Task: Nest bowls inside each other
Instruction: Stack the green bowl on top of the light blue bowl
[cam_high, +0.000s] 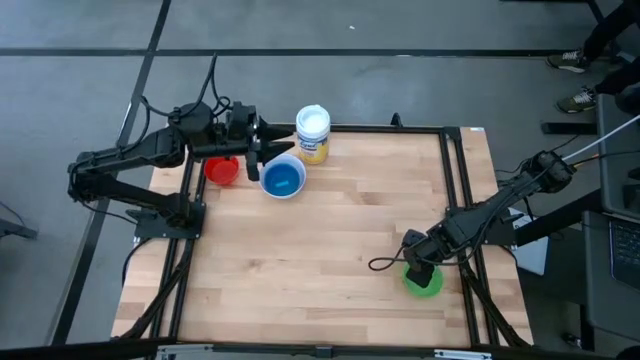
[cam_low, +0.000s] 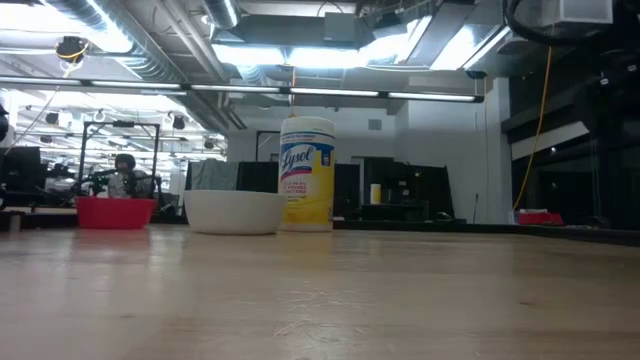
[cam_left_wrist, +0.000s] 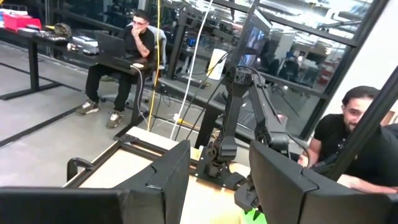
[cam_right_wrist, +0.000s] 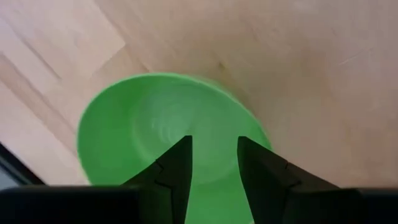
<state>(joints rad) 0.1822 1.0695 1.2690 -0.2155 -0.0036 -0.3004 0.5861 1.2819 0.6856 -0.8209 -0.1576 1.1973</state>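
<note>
Wooden table (cam_high: 330, 240) amid busy workshop

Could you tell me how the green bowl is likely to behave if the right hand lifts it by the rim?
The green bowl looks thin, smooth plastic: probably light and somewhat slippery. Its open, shallow shape suggests it may tilt in the right hand when held by one edge.

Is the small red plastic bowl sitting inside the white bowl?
No, the small round red plastic bowl sits on the wooden table by itself, beside the round white plastic bowl with blue inside.

"Lysol" on the yellow jar (cam_low: 307, 175)
</note>
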